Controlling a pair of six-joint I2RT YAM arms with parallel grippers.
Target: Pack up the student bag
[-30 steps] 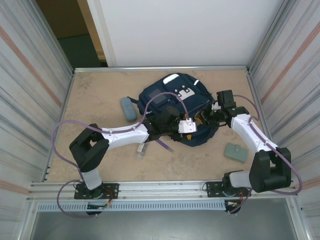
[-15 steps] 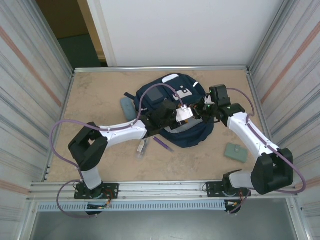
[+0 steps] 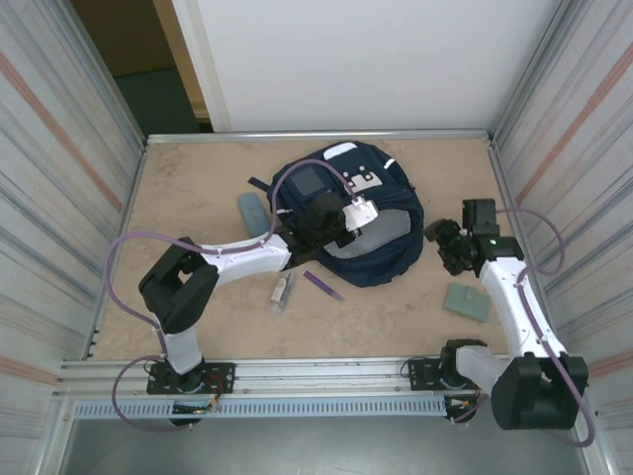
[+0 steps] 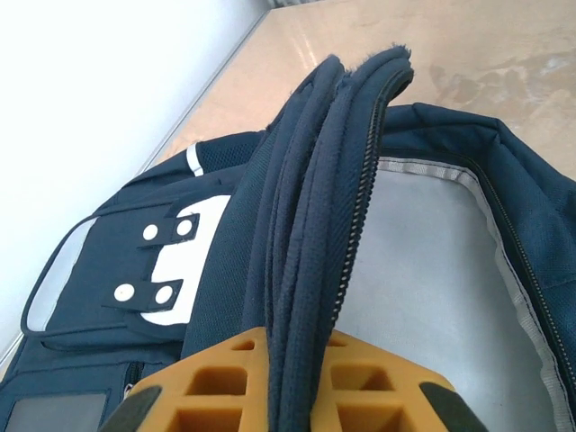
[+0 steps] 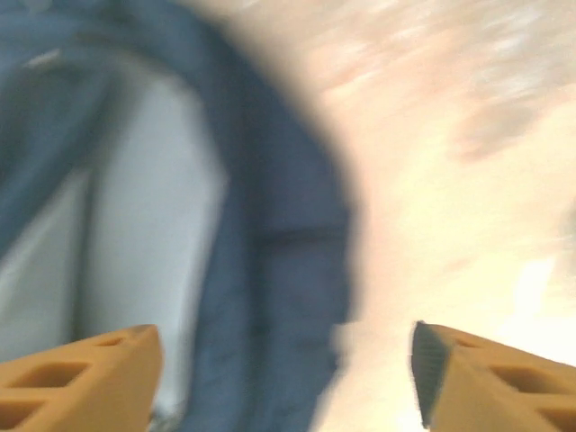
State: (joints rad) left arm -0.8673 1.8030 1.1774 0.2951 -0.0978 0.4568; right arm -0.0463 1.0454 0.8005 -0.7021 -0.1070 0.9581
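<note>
- left gripper point(image 4: 281, 387): closed on the bag's point(image 4: 207, 225) folded zip edge, with navy fabric pinched between its orange fingers point(image 4: 216, 378). The edge is lifted and the grey lining point(image 4: 423, 270) is exposed.
- right gripper point(image 5: 288, 369): fingers wide apart, nothing between them. It sits just beside the bag's right rim, over bare bench point(image 3: 198, 188).
- bag point(image 3: 391, 252): mid-bench toward the far side, mouth open, white patches with buckle tabs point(image 4: 166, 270) on the front.
- blue-grey case point(image 3: 252, 212): on the bench, just left of the bag.
- purple pen point(image 3: 321, 285): near the bag's near-left edge.
- small pale object point(image 3: 282, 293): just left of the pen; kind unclear.
- green pouch point(image 3: 467, 301): near-right of the bag, by the right arm.
</note>
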